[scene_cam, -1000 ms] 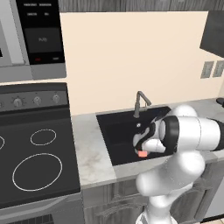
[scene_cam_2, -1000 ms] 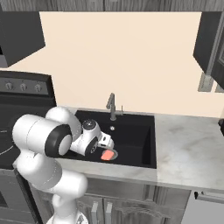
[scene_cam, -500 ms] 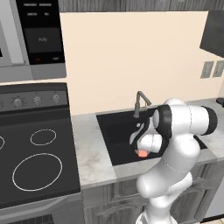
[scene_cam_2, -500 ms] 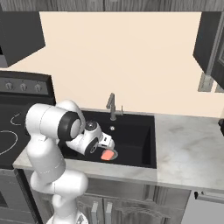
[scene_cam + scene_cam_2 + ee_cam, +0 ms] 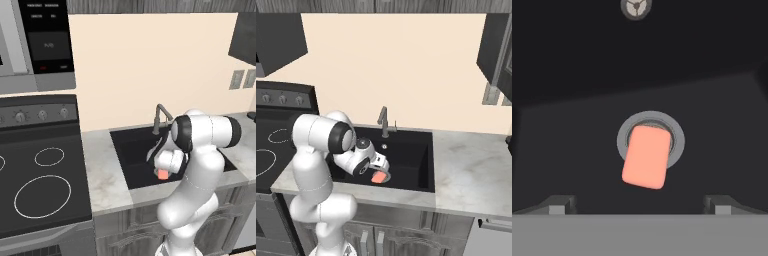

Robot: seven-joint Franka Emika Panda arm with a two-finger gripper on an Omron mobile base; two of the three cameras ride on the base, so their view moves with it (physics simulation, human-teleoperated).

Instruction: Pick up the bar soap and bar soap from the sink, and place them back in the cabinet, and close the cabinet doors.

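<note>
Matt salmon bar soap point(image 5: 645, 157) (silvery metal drain point(image 5: 677, 142))

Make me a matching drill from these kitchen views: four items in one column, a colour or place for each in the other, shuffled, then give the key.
Items
1. bar soap
2. sink
3. faucet
4. gripper

Descriptions
A. black basin set into the counter
B. salmon-orange block lying over the round silver drain
C. grey metal, at the sink's back edge
D. open, poised above the soap

Pairs: 1-B, 2-A, 3-C, 4-D
</note>
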